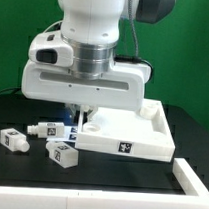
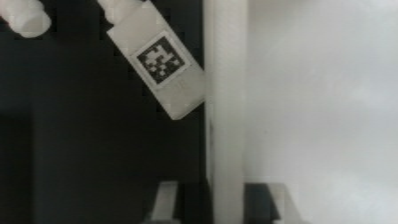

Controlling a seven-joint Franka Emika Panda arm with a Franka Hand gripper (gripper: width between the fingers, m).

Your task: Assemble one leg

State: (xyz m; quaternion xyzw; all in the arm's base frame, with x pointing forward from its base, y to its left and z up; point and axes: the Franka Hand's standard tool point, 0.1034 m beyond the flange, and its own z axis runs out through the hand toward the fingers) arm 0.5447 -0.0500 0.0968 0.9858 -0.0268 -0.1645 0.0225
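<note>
The gripper [image 1: 80, 115] hangs low at the centre of the exterior view, its jaws drawn almost together at the near corner of the large white panel [image 1: 131, 134]; no leg sits between them, though whether they pinch the panel's rim cannot be told. In the wrist view the fingertips [image 2: 169, 200] stand at either side of that rim; a tagged leg [image 2: 164, 62] lies tilted just beside it. Three legs in all, that one included, lie in the lower left of the exterior view: one [image 1: 13, 140] far out, one [image 1: 41, 130] nearer, one [image 1: 61, 155] in front (all loose on the black table [image 1: 18, 182]). The step looks like squaring the panel; next, opening and reaching for a leg.
</note>
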